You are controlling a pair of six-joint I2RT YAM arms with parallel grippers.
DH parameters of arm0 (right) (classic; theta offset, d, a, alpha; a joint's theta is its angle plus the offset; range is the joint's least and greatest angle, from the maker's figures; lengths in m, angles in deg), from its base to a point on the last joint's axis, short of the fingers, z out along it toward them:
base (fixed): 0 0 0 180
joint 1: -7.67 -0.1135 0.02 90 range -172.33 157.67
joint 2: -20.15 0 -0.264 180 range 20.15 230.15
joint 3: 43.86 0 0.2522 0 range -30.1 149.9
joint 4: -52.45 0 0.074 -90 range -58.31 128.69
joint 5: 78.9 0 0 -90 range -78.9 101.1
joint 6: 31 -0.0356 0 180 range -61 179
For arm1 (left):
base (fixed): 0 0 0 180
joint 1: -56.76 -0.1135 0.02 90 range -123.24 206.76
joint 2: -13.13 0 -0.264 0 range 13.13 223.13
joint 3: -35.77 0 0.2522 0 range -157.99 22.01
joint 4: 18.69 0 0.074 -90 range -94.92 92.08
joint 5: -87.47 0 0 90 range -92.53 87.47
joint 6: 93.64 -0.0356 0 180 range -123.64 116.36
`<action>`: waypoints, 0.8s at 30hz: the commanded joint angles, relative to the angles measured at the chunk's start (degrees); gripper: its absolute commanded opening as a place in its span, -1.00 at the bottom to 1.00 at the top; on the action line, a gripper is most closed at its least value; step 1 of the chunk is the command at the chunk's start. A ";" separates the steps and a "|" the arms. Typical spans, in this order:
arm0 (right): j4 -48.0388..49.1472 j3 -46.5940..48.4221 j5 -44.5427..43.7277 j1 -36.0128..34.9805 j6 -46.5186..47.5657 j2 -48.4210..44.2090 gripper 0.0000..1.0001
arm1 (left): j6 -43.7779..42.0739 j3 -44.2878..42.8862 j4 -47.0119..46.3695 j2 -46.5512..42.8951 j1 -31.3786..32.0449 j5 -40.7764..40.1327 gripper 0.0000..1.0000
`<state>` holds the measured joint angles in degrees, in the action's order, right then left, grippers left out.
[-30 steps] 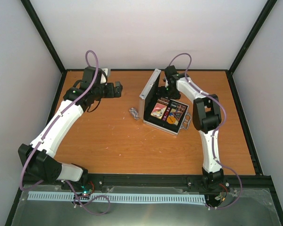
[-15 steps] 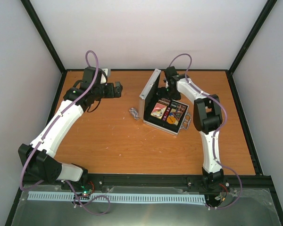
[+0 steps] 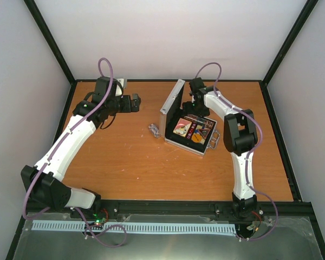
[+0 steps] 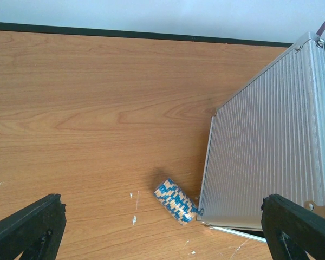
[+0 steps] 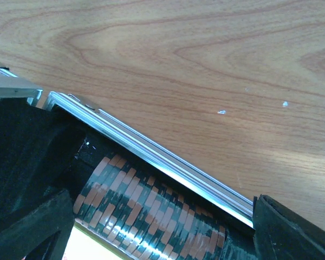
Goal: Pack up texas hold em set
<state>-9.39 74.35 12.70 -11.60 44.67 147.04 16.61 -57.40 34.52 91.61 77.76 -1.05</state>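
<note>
The silver case point(image 3: 173, 103) stands open mid-table, lid upright, black-lined base point(image 3: 201, 147) flat with chips and a yellow card deck point(image 3: 181, 128) inside. A blue-striped chip stack point(image 3: 153, 130) lies on its side on the table at the lid's left corner; it also shows in the left wrist view point(image 4: 176, 201) beside the ribbed lid point(image 4: 271, 146). My left gripper point(image 3: 135, 103) is open and empty, left of the case. My right gripper point(image 3: 193, 107) is open over the case's back edge point(image 5: 151, 157), above a dark orange-striped chip stack point(image 5: 151, 216) lying in the lining.
The case's handle point(image 3: 214, 140) sticks out on its right side. Wooden table point(image 3: 124, 162) is walled by white panels and black posts. A black rail point(image 3: 179, 208) runs along the near edge by the arm bases.
My right arm's elbow has shifted a little to the right and its gripper has drawn slightly back over the case. The left arm has not moved.
</note>
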 commanded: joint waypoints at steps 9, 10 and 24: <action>-3.37 -5.52 -4.88 1.05 0.62 -3.06 0.78 | 0.49 0.22 -0.94 -1.53 -0.55 -1.04 0.99; -3.20 -5.93 -4.86 1.07 0.69 -3.21 0.78 | 0.49 0.30 -0.94 -1.58 -0.52 -1.16 0.99; -1.97 0.55 2.24 1.18 3.25 -5.27 0.85 | 1.50 -0.68 0.33 -1.98 -0.51 -1.66 0.99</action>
<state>-9.74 71.31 12.77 -10.88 45.96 144.29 16.70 -56.88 34.54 91.28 77.76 -2.10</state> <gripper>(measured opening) 0.921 0.997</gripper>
